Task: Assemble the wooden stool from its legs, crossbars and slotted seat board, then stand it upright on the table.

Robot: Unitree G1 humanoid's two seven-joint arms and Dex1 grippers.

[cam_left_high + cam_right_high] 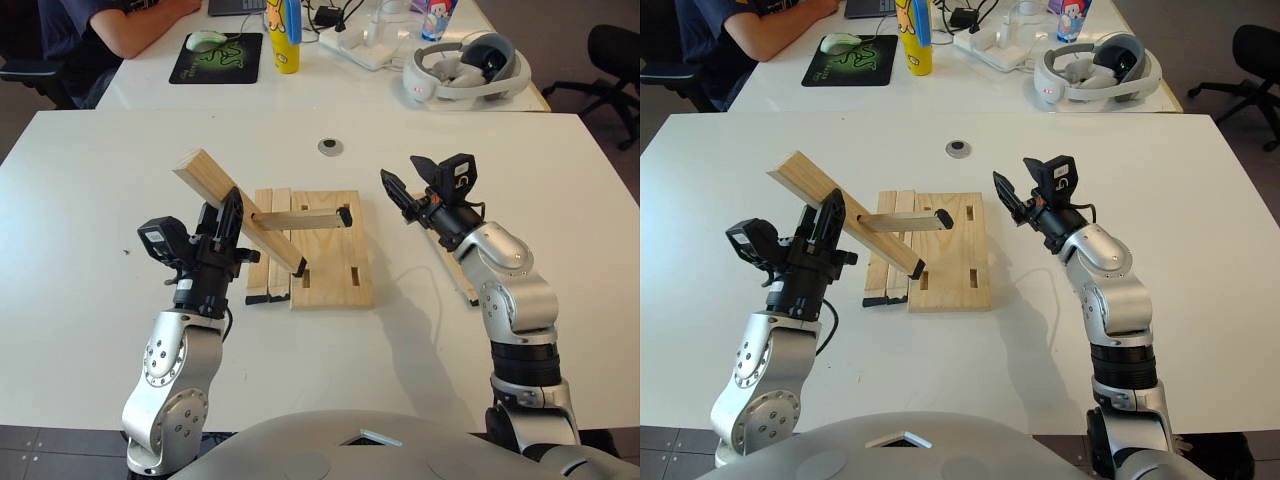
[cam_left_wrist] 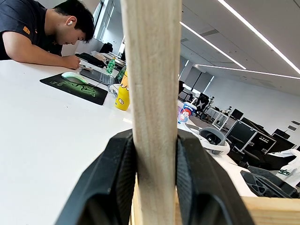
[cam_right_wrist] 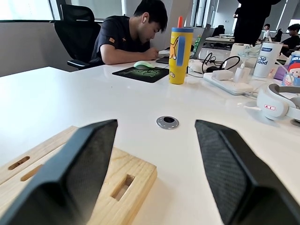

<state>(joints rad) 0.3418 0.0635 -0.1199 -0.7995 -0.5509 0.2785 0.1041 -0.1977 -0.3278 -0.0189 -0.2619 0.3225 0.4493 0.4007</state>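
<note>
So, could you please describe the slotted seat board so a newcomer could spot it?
In the middle of the white table, the seat board lies flat. It is the widest wood piece there; unlike the narrow slats beside it, it has rectangular slots.

Work table (image 1: 100, 330): white top, with a round metal grommet (image 1: 331, 147) set in near the far edge.
Second table (image 1: 330, 85): white, just beyond the first; holds a black mouse mat (image 1: 215, 58), a yellow tumbler (image 1: 285, 35), a white power strip (image 1: 365, 45) and a white headset (image 1: 465, 68).
Seating: black office chair (image 1: 612, 50) at far right; another black chair (image 3: 77, 28) beside the second table.
Floor (image 1: 560, 40): grey.
Ceiling: long strip lights (image 2: 243, 23), lit.
Windows (image 3: 26, 9): bright, along one wall.
Far room: more desks and black cases (image 2: 248, 136).
</note>
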